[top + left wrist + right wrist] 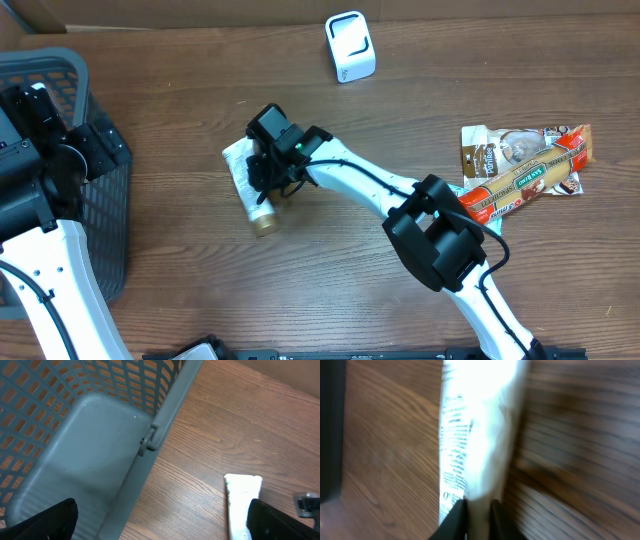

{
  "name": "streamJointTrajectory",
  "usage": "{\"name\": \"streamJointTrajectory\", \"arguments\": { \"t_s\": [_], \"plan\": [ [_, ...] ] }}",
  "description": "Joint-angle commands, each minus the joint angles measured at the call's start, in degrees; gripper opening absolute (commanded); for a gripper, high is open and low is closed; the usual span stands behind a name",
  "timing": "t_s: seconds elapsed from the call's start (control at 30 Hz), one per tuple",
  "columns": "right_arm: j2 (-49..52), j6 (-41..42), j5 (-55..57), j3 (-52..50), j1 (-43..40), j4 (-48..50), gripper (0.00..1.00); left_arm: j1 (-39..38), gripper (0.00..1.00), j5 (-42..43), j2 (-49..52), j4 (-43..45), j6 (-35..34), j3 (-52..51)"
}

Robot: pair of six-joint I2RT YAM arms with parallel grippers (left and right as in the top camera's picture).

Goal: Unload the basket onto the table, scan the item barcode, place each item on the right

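Observation:
The item is a white tube [243, 172] with a gold cap, lying on the wooden table left of centre. My right gripper [270, 172] sits over it. In the right wrist view the two dark fingers are pinched on the tube [480, 425], and the right gripper [479, 512] is shut on its lower end. Small print shows on the tube, but no barcode can be made out. My left gripper [162, 527] stands wide open beside the basket, holding nothing; the tube's flat end [242, 497] lies near its right finger. A white scanner [350, 47] stands at the back.
A grey-blue mesh basket [60, 65] fills the far left, its rim [167, 412] running under my left wrist. Two snack packets [525, 160] lie at the right, partly under the right arm's elbow. A cardboard edge runs along the back.

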Motion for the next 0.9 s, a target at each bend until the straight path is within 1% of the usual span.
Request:
{"name": "streamJointTrajectory", "arguments": {
  "t_s": [0.0, 0.13, 0.2, 0.23, 0.27, 0.3, 0.33, 0.37, 0.43, 0.5, 0.6, 0.7, 0.87],
  "plan": [
    [1.07, -3.02, 0.37, 0.17, -2.67, -4.48, 0.06, 0.17, 0.99, 0.48, 0.11, 0.0, 1.51, 0.28],
    [1.05, -16.15, -2.34, 1.11, -4.72, -12.83, 0.07, 0.17, 0.99, 0.48, 0.11, 0.0, 1.51, 0.28],
    [1.05, -23.32, -1.88, 2.38, -5.57, -17.88, 0.14, 0.15, 1.0, 0.48, 0.11, 0.0, 1.51, 0.28],
    [1.05, -27.45, -0.37, 3.43, -6.03, -21.33, 0.25, 0.17, 1.0, 0.48, 0.11, 0.0, 1.51, 0.28],
    [1.05, -29.31, 0.9, 4.07, -6.23, -23.1, 0.32, 0.17, 1.0, 0.5, 0.11, 0.0, 1.51, 0.28],
    [1.05, -30.99, 3.82, 5.14, -6.54, -25.57, 0.47, 0.17, 0.99, 0.48, 0.11, 0.0, 1.51, 0.28],
    [1.05, -31.65, 5.95, 6.01, -6.75, -27.1, 0.56, 0.15, 1.0, 0.48, 0.11, 0.0, 1.51, 0.28],
    [1.05, -32.02, 7.76, 7.17, -6.99, -28.65, 0.63, 0.15, 0.99, 0.48, 0.11, 0.0, 1.51, 0.28],
    [1.05, -32.7, 9.31, 10.1, -7.41, -31.19, 0.7, 0.15, 1.0, 0.48, 0.11, 0.0, 1.51, 0.28],
    [1.05, -33.24, 9.27, 12.83, -7.45, -32.41, 0.73, 0.17, 1.0, 0.48, 0.11, 0.0, 1.51, 0.28],
    [1.05, -33.24, 5.16, 16.92, -7.39, -31.23, 0.79, 0.15, 1.0, 0.48, 0.11, 0.0, 1.51, 0.28],
    [1.11, -32.26, -1.42, 16.76, -7.06, -26.6, 0.78, 0.17, 0.99, 0.48, 0.11, 0.0, 1.51, 0.28],
    [2.27, -23.89, -4.55, 12.33, -7.02, -19.08, 0.76, 0.17, 1.0, 0.5, 0.11, 0.0, 1.51, 0.28]
  ]
}}
